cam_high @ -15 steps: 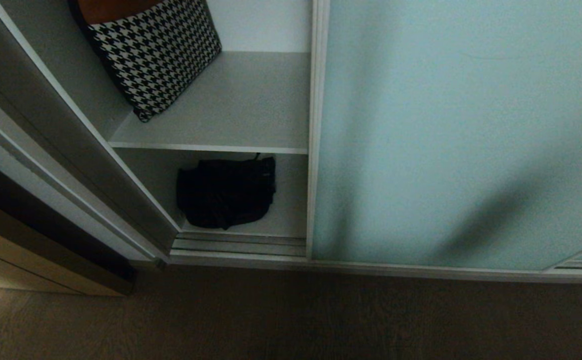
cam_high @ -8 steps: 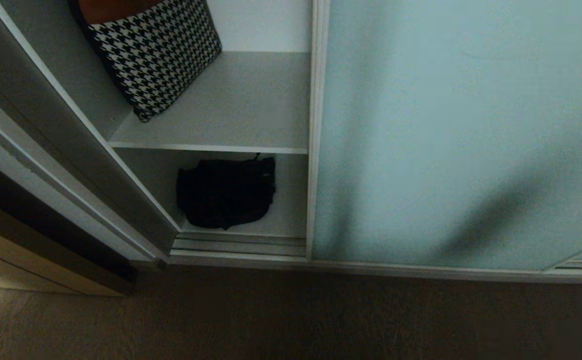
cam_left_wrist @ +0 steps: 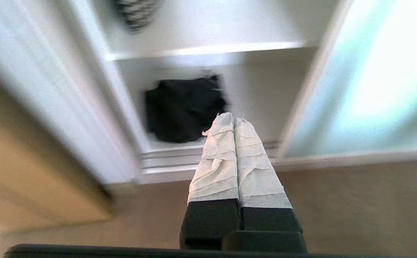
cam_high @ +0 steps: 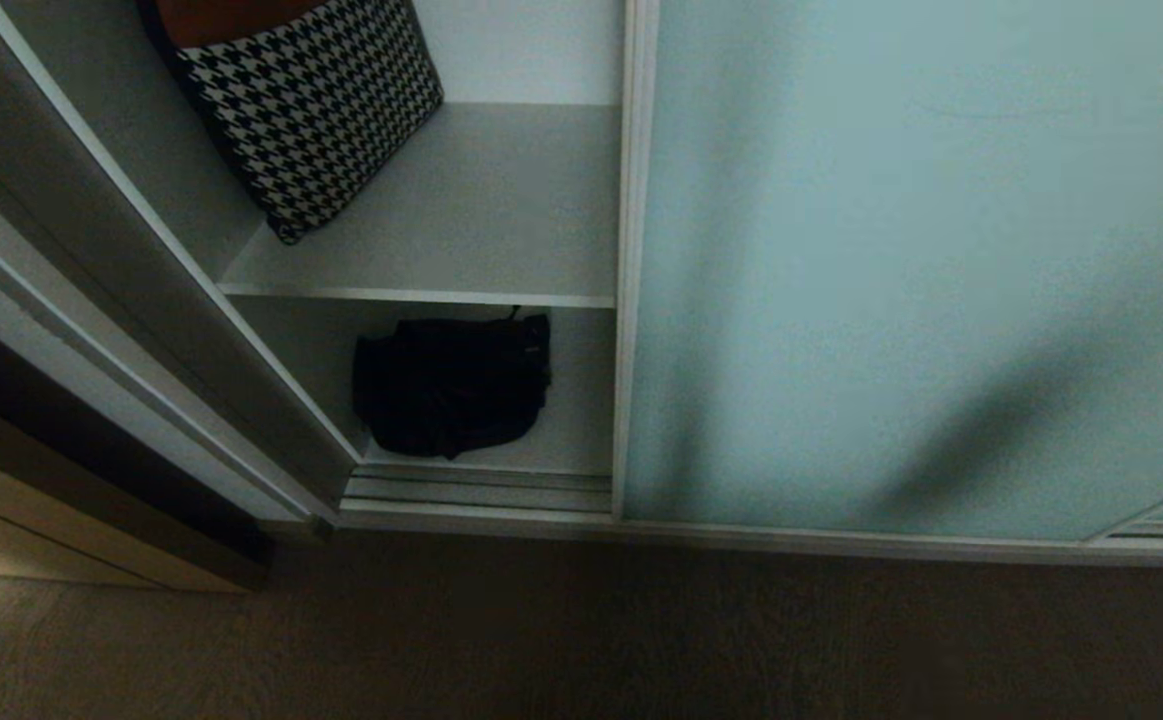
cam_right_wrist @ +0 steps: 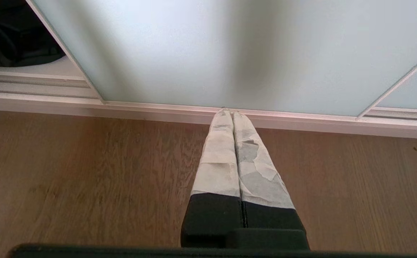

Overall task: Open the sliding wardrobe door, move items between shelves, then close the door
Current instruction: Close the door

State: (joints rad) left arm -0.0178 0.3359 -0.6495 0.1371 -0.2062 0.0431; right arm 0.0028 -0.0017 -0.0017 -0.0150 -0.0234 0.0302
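Door: the sliding wardrobe door (cam_high: 921,270) is pushed to the right, so the left bay is open.
Bag: a soft black bag (cam_high: 451,385) lies on the bottom shelf (cam_high: 581,430), close to its front edge.
Upper shelf: the upper shelf (cam_high: 501,220) has bare room right of the checked cushion (cam_high: 311,110).
Left gripper: the left gripper (cam_left_wrist: 234,120), fingers pressed together and holding nothing, points at the bag.
Right gripper: the right gripper (cam_right_wrist: 228,111), closed and empty, waits over the floor by the door's bottom edge.

There are no words, numbers, labels or signs to read on anything here, not on the wardrobe, the bags or the floor.
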